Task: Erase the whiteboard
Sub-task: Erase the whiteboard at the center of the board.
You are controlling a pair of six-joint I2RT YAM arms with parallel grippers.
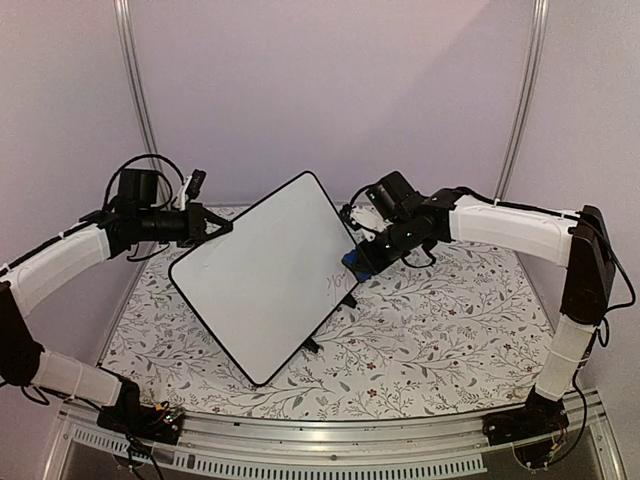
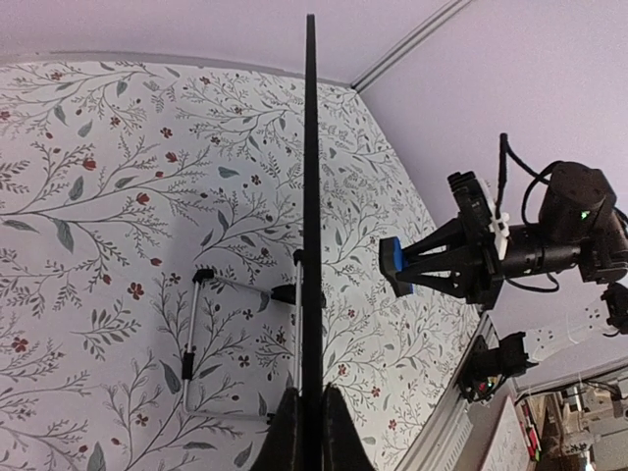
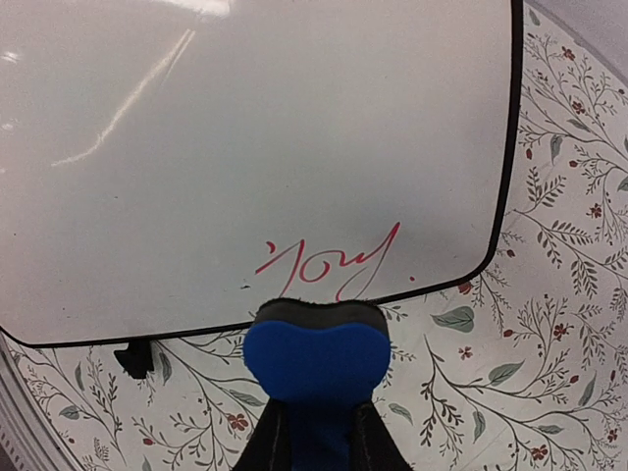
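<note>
- Top external view: whiteboard [image 1: 265, 275] tilted over the floral bench [image 1: 450, 330], left end effector [image 1: 222, 228] clenched on its edge.
- Right end effector [image 1: 352, 263] grasps a blue eraser [image 3: 314, 358], close to the board's red writing [image 3: 329, 267].

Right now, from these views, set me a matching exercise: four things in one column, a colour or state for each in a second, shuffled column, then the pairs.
Things:
1. board
2. eraser
3. writing
4. left claw

Colours or states:
A. blue, held in the right claw
B. red, near the board's rim
C. shut on the board's edge
D. white with a black rim

Pairs: 1-D, 2-A, 3-B, 4-C
</note>
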